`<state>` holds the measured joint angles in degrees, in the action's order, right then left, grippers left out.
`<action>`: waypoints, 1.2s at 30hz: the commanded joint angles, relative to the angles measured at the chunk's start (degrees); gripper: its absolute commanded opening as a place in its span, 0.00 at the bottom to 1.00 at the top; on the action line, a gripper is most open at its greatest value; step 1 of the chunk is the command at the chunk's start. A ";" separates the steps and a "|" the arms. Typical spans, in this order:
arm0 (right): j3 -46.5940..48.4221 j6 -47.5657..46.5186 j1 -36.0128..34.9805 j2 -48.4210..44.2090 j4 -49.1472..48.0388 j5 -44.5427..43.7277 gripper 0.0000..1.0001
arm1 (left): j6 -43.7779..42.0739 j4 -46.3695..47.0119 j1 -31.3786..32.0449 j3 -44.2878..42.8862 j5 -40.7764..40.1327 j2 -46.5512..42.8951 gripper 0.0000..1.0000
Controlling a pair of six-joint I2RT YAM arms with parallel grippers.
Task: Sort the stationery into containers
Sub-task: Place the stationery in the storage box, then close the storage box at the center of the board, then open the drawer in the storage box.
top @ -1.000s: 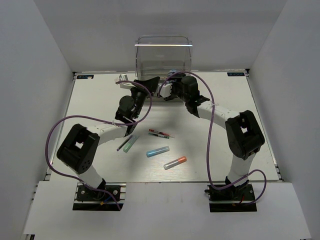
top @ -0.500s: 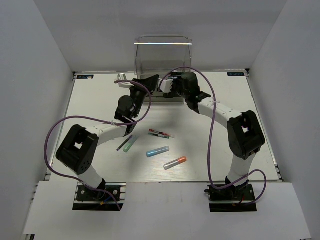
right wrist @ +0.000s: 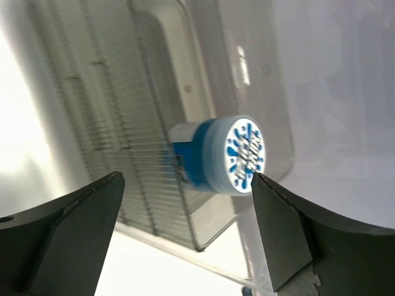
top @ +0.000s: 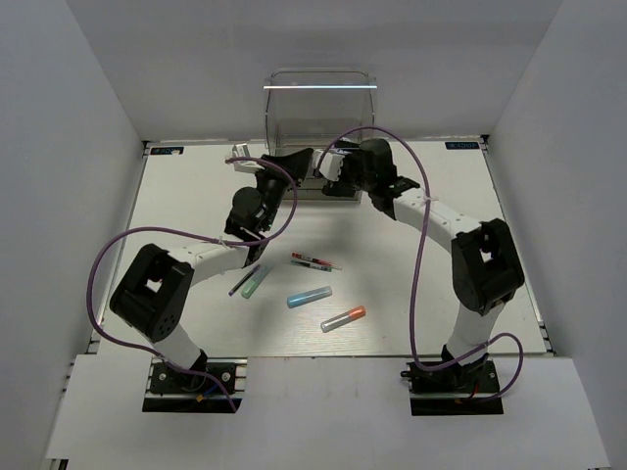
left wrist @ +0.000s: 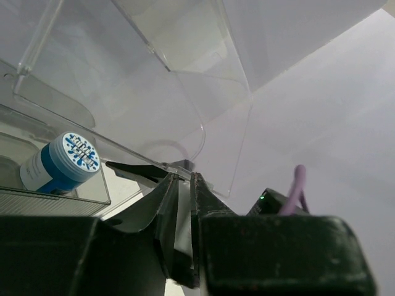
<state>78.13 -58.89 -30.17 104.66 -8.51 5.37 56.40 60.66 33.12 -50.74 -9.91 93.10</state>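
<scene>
Right hand (right wrist: 188, 177) agape, blue-white tub just beyond its fingertips.

Overhead; wrist views near shared tub (left wrist: 62, 161)

White table (top: 186, 196) with pens on it, between plain white enclosure walls (top: 88, 98)

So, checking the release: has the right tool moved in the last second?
Yes. The right tool shifted slightly down the top view, away from the back of the organiser.
</scene>
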 commanded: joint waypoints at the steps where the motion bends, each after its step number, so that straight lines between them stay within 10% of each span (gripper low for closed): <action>1: 2.72 2.82 0.82 -6.74 5.13 10.79 0.90 | -0.68 -0.72 0.10 -1.20 0.86 -2.13 0.26; 18: -11.23 -11.25 1.17 -21.24 40.42 28.21 0.71 | -0.68 0.33 0.10 3.01 -0.28 -0.38 0.26; 25: -22.57 3.38 1.78 -30.74 34.45 25.40 0.67 | 1.51 1.39 0.63 6.97 -0.28 1.73 0.34; 28: -26.96 16.56 2.48 -33.90 23.94 14.30 0.89 | 1.52 1.39 0.63 8.29 -0.28 2.87 0.42; 33: -25.66 35.33 4.95 -32.95 18.88 5.53 0.90 | 1.52 -4.93 0.63 5.92 -0.28 6.30 0.60; 35: -24.95 40.66 6.70 -31.45 20.02 8.77 0.69 | 1.52 -6.43 0.63 3.90 -0.28 8.67 0.63; 36: -25.39 41.66 7.84 -31.45 19.85 12.26 0.35 | 1.52 -7.83 0.63 3.11 -0.28 9.55 0.64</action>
<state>51.16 -30.44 -24.32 72.53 14.59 16.49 58.13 56.86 33.50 -44.56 -10.09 101.01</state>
